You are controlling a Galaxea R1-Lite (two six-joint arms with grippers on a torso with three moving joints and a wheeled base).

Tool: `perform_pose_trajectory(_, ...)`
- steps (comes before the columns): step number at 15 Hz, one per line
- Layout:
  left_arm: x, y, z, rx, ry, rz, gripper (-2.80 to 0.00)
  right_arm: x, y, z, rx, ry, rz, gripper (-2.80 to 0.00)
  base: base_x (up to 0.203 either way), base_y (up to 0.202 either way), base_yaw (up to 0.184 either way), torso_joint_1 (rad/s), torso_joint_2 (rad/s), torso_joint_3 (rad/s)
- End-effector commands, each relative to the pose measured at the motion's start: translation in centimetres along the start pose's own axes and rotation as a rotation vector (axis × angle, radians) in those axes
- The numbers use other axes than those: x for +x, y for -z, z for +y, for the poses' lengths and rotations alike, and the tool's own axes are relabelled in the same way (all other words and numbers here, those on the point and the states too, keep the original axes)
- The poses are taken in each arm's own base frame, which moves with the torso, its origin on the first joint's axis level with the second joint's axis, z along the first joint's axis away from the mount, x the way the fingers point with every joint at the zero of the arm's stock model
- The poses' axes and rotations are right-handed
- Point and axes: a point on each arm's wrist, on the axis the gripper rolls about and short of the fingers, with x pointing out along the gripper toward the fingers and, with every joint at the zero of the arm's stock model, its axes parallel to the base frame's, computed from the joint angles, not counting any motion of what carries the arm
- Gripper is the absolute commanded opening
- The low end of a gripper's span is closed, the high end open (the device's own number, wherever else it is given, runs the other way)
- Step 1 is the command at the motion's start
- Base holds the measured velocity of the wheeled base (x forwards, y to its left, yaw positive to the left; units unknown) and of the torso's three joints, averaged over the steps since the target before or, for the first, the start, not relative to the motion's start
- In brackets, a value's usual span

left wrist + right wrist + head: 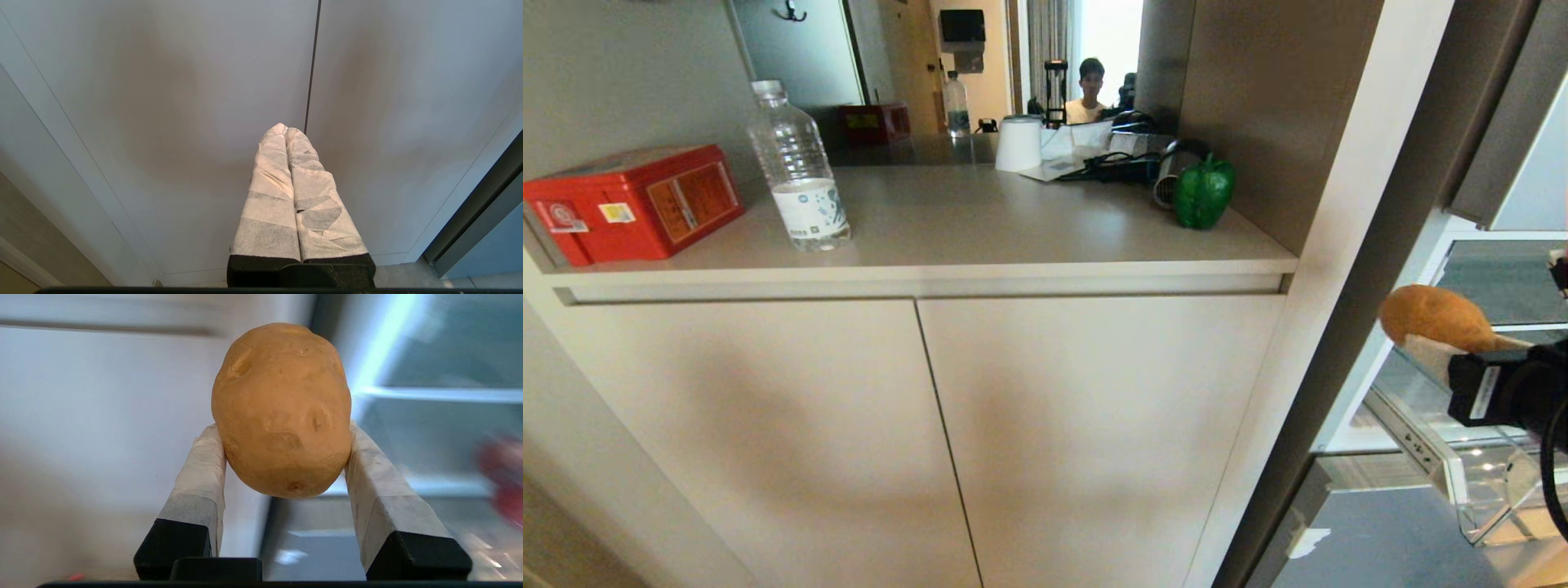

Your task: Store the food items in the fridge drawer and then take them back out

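Potato (282, 412) sits clamped between the right claw's (286, 441) 2 fingertips, above the fridge drawer (1454, 482).

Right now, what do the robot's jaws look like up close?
Both look alike. The left gripper has two long flat jaws wrapped in crinkly white tape, with grey patches showing through, set on a black base. The right gripper has the same white-taped jaws on chunky black blocks. In the head view its black wrist carries a white label and a black cable.
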Motion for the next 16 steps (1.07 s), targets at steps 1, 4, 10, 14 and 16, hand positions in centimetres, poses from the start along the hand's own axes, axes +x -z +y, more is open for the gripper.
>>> perform_pose_trajectory(1, 0.1, 0.3, 0.0, 0.000, 0.000, 0.010, -2.80, 0.6, 0.7, -1.4, 0.004, 0.085, 0.033, -2.80, 0.000, 0.000, 0.000, 0.000, 0.00, 0.000)
perform_pose_trajectory(4, 0.1, 0.3, 0.0, 0.000, 0.000, 0.010, -2.80, 1.3, 2.3, -3.4, 0.003, 0.195, 0.106, -2.80, 0.000, 0.000, 0.000, 0.000, 0.00, 0.000)
perform_pose_trajectory(10, 0.1, 0.3, 0.0, 0.000, 0.000, 0.010, -2.80, 3.2, 3.6, -9.1, 0.080, 0.281, 0.186, -2.80, 0.000, 0.000, 0.000, 0.000, 0.00, 0.000)
perform_pose_trajectory(14, 0.1, 0.3, 0.0, 0.000, 0.000, 0.010, -2.80, 3.4, 3.3, -11.7, 0.121, 0.284, 0.172, -2.80, 0.000, 0.000, 0.000, 0.000, 0.00, 0.000)
perform_pose_trajectory(16, 0.1, 0.3, 0.0, 0.000, 0.000, 0.010, -2.80, 3.5, 3.3, -11.9, 0.127, 0.286, 0.170, -2.80, 0.000, 0.000, 0.000, 0.000, 0.00, 0.000)
